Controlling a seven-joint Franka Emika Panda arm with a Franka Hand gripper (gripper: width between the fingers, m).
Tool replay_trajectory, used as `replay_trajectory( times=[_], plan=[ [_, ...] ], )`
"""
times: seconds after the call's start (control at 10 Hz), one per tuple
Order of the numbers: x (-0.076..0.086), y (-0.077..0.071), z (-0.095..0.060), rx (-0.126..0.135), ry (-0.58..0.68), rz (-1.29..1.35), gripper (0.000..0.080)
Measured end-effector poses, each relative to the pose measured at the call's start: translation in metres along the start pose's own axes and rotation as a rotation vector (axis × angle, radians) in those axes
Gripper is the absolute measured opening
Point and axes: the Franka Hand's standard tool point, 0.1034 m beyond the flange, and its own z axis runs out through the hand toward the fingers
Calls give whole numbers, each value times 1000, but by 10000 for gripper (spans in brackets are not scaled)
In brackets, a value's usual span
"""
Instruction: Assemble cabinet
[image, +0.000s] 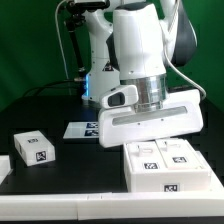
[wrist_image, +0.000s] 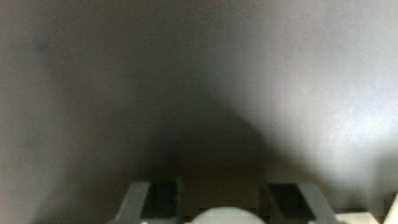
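Observation:
The cabinet's large white tagged box (image: 166, 166) lies at the front on the exterior view's right. My gripper's wide white hand (image: 150, 120) hangs just above the box's far edge, and its fingers are hidden behind the box. In the wrist view my gripper (wrist_image: 221, 202) has its two dark fingers (wrist_image: 157, 200) apart, close to a dark blurred surface. A pale rounded shape (wrist_image: 224, 215) shows low between them; I cannot tell what it is. A smaller white tagged block (image: 33, 148) lies on the exterior view's left.
Another white block (image: 3, 166) sits at the left edge of the exterior view. The marker board (image: 82, 128) lies flat behind the hand. The arm's base and cables stand at the back. A pale table edge (image: 60, 205) runs along the front.

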Motion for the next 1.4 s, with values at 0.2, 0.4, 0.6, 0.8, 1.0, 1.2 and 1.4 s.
replay_trajectory(
  times=[0.2, 0.4, 0.6, 0.8, 1.0, 1.2, 1.4],
  plan=[
    [-1, 3, -2, -1, -5, -16, 204],
    [-2, 8, -7, -4, -7, -34, 204],
    [-2, 10, -21, -9, -21, -49, 204],
    [2, 14, -43, -15, -37, -64, 205],
    [8, 11, -69, -22, -42, -75, 204],
    [15, 5, -92, -28, -42, -89, 200],
    [31, 3, -109, -28, -45, -94, 196]
  ],
)
